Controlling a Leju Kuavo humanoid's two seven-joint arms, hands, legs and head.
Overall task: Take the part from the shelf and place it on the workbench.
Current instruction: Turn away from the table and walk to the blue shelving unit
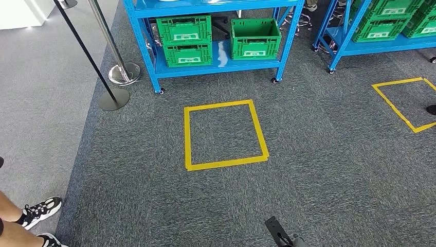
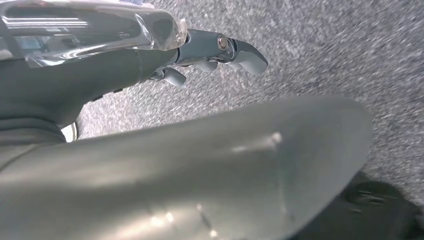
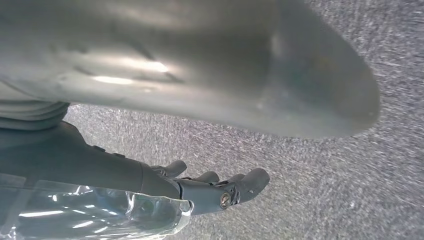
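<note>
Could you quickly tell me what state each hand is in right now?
Left hand: open, holding nothing, over grey carpet.
Right hand: open, holding nothing.

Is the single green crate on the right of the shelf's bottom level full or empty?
Empty, as far as visible: the green crate on the blue shelf shows only its bare green inner walls.

The head camera is looking forward and down from high up, taking in grey carpet [image 1: 319,154], a yellow tape square [image 1: 226,135] and a blue metal shelf rack [image 1: 216,36] farther off. Each wrist camera is sitting close behind its own hand, left hand [image 2: 215,50] and right hand [image 3: 215,187], facing down at the same grey carpet.
</note>
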